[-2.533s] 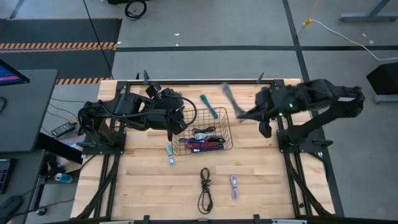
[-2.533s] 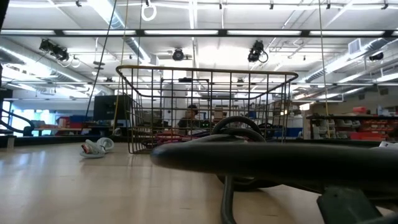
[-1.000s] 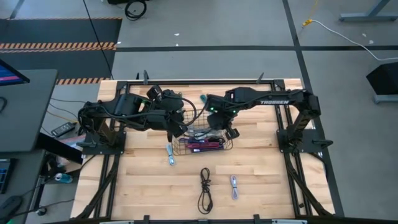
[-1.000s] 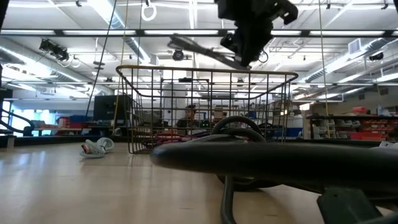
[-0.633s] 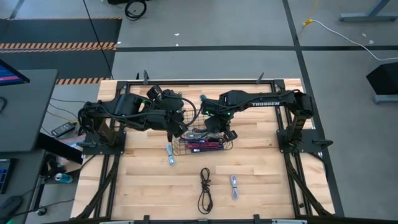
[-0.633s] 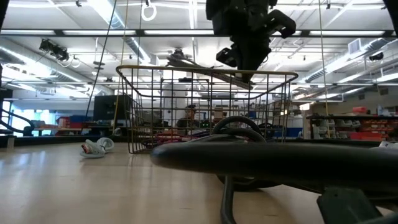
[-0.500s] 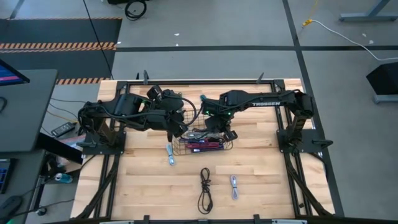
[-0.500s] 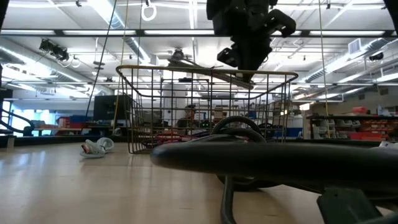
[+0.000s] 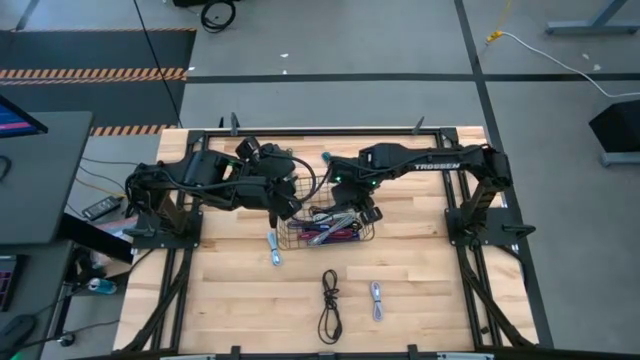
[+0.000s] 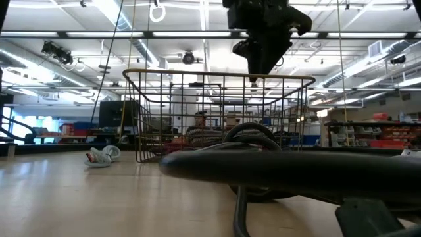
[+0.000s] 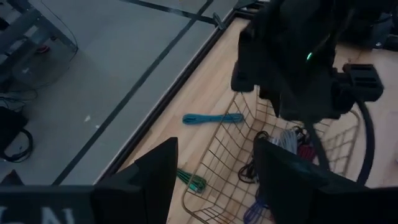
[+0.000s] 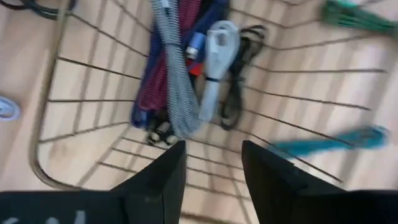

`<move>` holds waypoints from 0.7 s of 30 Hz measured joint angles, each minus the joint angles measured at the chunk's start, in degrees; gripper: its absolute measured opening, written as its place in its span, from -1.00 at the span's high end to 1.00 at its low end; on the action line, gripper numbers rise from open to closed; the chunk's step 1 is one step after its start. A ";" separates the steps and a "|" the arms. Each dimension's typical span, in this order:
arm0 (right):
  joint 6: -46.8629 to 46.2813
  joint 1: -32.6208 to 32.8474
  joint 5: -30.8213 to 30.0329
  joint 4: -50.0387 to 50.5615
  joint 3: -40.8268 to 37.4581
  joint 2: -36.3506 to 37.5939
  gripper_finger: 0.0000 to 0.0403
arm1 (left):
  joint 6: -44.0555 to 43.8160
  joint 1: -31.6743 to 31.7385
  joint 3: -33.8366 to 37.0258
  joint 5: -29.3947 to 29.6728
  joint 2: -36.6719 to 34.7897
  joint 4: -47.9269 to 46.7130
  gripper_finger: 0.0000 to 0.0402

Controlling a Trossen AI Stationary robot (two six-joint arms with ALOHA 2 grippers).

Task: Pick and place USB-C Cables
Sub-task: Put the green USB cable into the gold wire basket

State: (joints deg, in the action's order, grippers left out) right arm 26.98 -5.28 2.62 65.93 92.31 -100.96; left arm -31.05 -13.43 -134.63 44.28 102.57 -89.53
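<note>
My right claw (image 9: 350, 212) hangs wide and empty over the basket (image 9: 362, 238), the grey braided cable (image 12: 174, 74) just dropped onto the bundles inside, so five more cables on the table (image 9: 430, 290) remain.

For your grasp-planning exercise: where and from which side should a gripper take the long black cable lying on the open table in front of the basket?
Grip the black cable at its narrow middle, coming straight down from above. It lies flat and stretched out on the table, clear of the basket, so the jaws should probably straddle it across its width.
</note>
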 joint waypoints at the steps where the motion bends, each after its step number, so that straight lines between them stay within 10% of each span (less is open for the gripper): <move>1: -0.08 -0.02 -0.98 0.40 0.73 0.40 0.19 | -0.13 0.13 0.00 0.92 0.01 -0.12 -0.07; 12: -5.11 -2.02 -7.81 9.64 19.64 8.42 0.19 | -5.60 8.28 0.00 10.29 0.01 -0.44 -0.07; 21: -11.92 -1.49 -7.14 11.07 28.79 22.11 0.19 | 1.70 26.48 0.00 -1.45 0.09 -0.47 -0.07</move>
State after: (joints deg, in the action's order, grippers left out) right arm 15.06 -6.77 -4.51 77.00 121.10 -78.84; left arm -29.35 13.05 -134.63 42.83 102.65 -90.00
